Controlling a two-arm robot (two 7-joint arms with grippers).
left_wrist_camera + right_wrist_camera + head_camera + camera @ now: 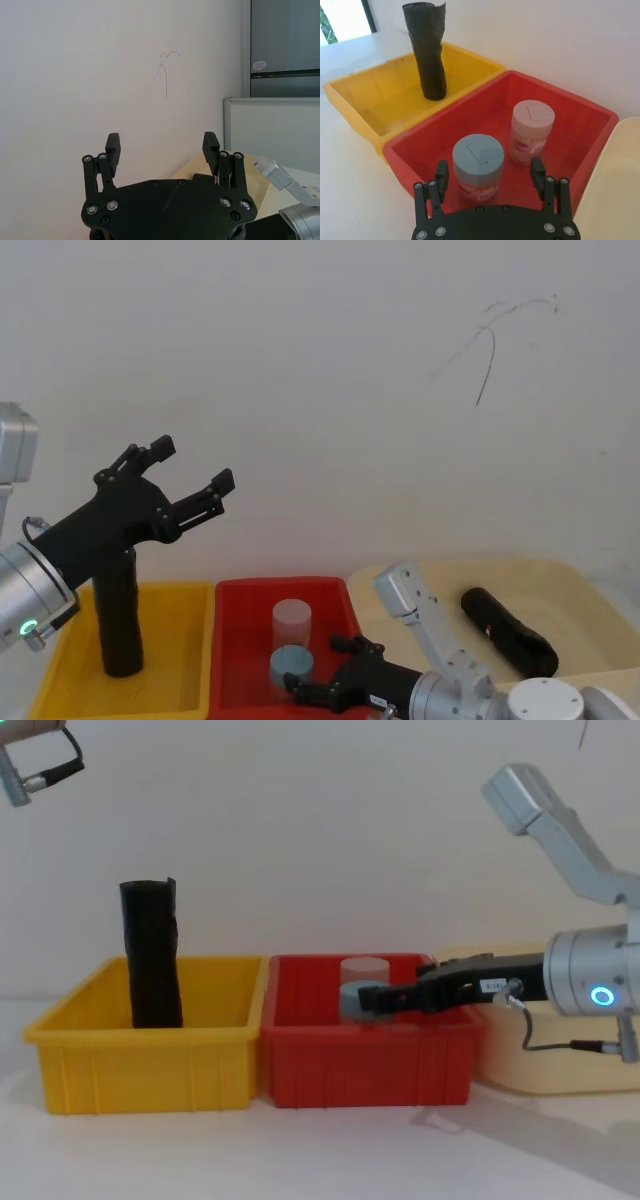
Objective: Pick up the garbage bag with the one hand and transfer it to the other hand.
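The garbage bag stands upright in the yellow bin. The head view shows a second roll lying in the beige tray. The left pincer hangs high, spread wide and empty. The right pincer, wide open, hovers over the red bin at the blue-lidded jar, beside a pink-lidded jar.

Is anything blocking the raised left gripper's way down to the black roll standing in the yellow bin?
Nothing visible: the left gripper, open, hangs in free air above the upright black crinkly plastic roll in the yellow plastic bin, whose top is uncovered.
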